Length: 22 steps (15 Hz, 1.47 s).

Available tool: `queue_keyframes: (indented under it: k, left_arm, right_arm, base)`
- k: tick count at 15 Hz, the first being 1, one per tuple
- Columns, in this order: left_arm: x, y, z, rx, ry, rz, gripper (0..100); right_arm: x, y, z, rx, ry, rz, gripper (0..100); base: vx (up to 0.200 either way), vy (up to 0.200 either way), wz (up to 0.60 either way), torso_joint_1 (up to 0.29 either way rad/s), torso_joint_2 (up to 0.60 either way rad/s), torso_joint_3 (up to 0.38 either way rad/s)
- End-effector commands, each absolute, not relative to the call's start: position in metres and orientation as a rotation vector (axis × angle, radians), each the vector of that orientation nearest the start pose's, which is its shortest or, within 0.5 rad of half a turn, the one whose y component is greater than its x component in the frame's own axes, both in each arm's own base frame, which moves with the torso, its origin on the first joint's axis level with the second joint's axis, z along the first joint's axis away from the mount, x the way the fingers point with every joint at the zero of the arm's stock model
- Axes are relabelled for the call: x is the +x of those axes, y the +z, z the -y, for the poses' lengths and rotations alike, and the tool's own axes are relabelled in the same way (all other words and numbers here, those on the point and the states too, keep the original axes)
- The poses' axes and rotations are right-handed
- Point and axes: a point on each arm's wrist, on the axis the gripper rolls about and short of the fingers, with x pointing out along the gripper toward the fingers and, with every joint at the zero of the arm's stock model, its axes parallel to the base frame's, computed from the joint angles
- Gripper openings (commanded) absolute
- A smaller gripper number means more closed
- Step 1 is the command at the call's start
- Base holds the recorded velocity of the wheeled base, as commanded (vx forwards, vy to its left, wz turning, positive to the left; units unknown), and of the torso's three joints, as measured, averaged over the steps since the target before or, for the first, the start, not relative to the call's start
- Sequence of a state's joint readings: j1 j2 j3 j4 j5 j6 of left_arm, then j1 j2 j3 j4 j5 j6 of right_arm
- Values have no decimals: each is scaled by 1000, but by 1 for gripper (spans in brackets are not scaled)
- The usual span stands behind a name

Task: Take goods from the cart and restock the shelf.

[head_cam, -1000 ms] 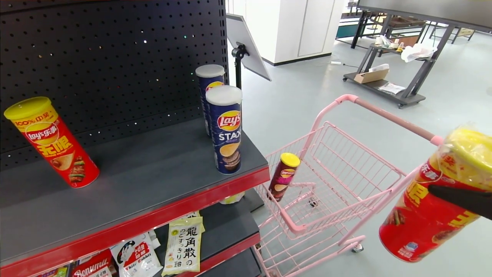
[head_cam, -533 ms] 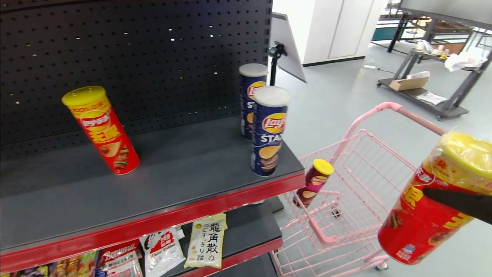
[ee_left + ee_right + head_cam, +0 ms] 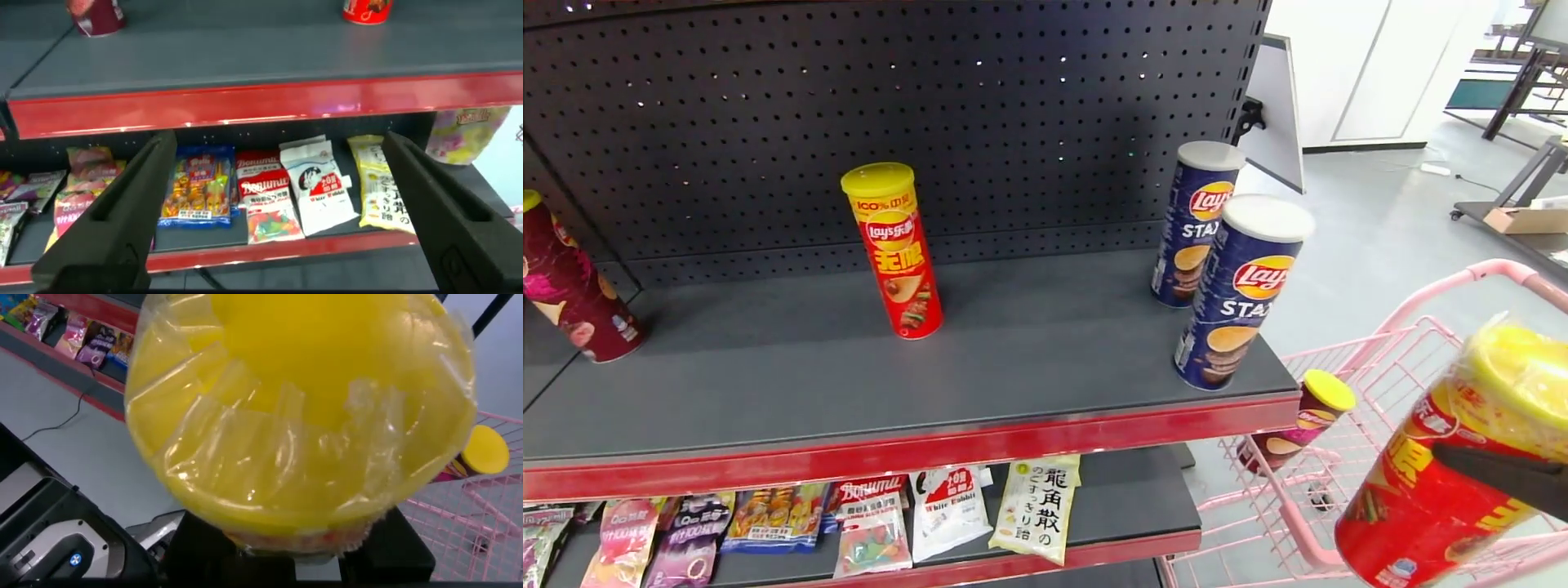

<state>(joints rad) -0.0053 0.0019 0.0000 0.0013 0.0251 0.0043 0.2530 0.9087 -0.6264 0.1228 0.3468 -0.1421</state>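
A red chip can with a yellow, film-wrapped lid (image 3: 1421,457) hangs tilted at the lower right, above the pink cart (image 3: 1486,278), with my right gripper (image 3: 1494,478) shut on its body. Its lid (image 3: 302,392) is close up in the right wrist view. One maroon can with a yellow lid (image 3: 1298,420) leans inside the cart. On the grey shelf (image 3: 866,384) stand a matching red can (image 3: 892,249), two blue cans (image 3: 1196,224) (image 3: 1241,294) near the right end, and a maroon can (image 3: 568,286) at the far left. My left gripper (image 3: 274,220) is open in front of the lower shelf.
A black pegboard (image 3: 931,106) backs the shelf. The red shelf lip (image 3: 931,445) runs along its front. Snack bags (image 3: 947,510) lie on the lower shelf. A wide bare stretch of shelf lies between the red can and the blue cans. Open grey floor (image 3: 1372,237) and a trolley lie beyond the cart.
The head camera has swung left, bringing more of the shelf and the far-left maroon can into view. The red can stays in my right gripper at the lower right.
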Motion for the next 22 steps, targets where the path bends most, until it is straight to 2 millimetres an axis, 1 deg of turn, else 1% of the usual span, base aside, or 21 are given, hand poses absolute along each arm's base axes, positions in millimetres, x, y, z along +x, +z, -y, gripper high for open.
queue_keyframes:
  k: [1, 4, 10, 13, 15, 17, 19, 20, 22]
  left_arm:
    - [-23, 76, -1, 5, 20, 0, 100]
    - [-23, 75, -1, 5, 20, -2, 100]
    - [-23, 75, -1, 3, 20, -2, 100]
    - [-23, 75, -1, 3, 20, -2, 100]
    - [-23, 75, -1, 3, 20, -2, 100]
    - [-23, 75, -1, 5, 20, -2, 100]
    - [-23, 75, -1, 3, 20, -2, 100]
    - [-23, 75, -1, 3, 20, -2, 100]
    - [-23, 75, -1, 3, 20, -2, 100]
  right_arm:
    - [78, 216, -29, -124, 636, -338, 0]
    - [75, 216, -29, -130, 639, -328, 0]
    - [75, 216, -28, -149, 616, -324, 0]
    - [74, 213, -28, -154, 616, -331, 0]
    - [74, 213, -28, -158, 616, -326, 0]
    - [72, 215, -28, -147, 642, -311, 0]
    - [71, 213, -30, -129, 715, -312, 0]
    - [70, 209, -30, -135, 717, -321, 0]
    - [71, 210, -30, -142, 717, -306, 0]
  base:
    - [-200, 0, 0, 2, 7, 2]
    - [-200, 0, 0, 6, 2, 2]
    - [0, 0, 0, 0, 0, 0]
    - [0, 0, 600, 2, 2, 4]
    - [0, 0, 0, 0, 0, 0]
    - [0, 0, 0, 0, 0, 0]
    - [0, 0, 0, 0, 0, 0]
    - [0, 200, 0, 2, 7, -2]
    - [0, 200, 0, -5, -5, 2]
